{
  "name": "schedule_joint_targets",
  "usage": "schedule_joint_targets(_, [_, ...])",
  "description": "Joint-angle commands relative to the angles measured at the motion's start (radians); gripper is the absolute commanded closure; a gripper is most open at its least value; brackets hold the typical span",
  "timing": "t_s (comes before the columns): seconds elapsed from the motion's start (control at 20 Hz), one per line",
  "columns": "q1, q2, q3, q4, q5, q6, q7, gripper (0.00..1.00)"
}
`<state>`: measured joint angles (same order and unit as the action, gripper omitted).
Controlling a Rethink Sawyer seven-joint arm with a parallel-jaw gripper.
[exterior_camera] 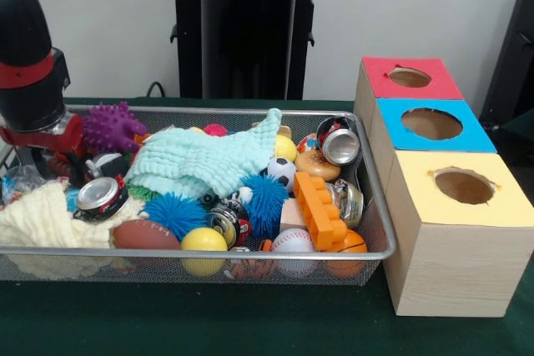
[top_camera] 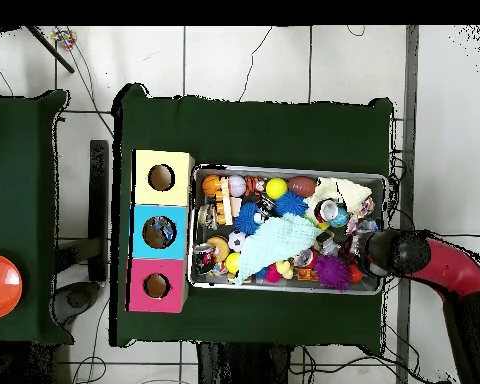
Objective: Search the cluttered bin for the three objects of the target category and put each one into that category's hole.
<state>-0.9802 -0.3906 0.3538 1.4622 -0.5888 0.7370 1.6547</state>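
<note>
The cluttered bin (exterior_camera: pixel 250 112) is sitting on the green table just beside a row of three boxes, and the arm is reaching down into the bin's end farthest from those boxes, where the gripper (exterior_camera: pixel 33 135) is hanging low among the clutter (whether it is open, or holding anything, cannot be told from either view). Balls, crushed cans, an orange block (exterior_camera: pixel 319 210) and a mint cloth (exterior_camera: pixel 209 160) are filling the bin. The red box and yellow box (exterior_camera: pixel 461 189) are looking empty, but the blue box is showing objects inside its hole, so sorting is looking already begun.
</note>
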Motion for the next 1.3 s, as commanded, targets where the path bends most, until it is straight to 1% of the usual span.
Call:
schedule_joint_targets(0.05, [0.023,-0.037,0.076,0.050,0.035,0.140,-0.171,0.00])
schedule_joint_targets(0.2, [0.029,-0.062,0.075,0.066,0.042,0.160,-0.171,0.00])
schedule_joint_targets(0.35, [0.039,-0.074,0.072,0.050,0.040,0.176,-0.178,0.00])
schedule_joint_targets(0.45, [0.042,-0.063,0.077,0.026,0.029,0.175,-0.195,0.00])
schedule_joint_targets(0.6, [0.038,-0.015,0.086,-0.018,0.012,0.160,-0.219,0.00])
schedule_joint_targets(0.7, [0.041,-0.006,0.086,-0.032,0.004,0.159,-0.226,0.00])
schedule_joint_targets(1.1, [0.044,-0.039,0.086,-0.007,0.010,0.181,-0.228,0.00])
schedule_joint_targets(1.3, [0.051,-0.038,0.085,-0.008,0.010,0.179,-0.217,0.00])
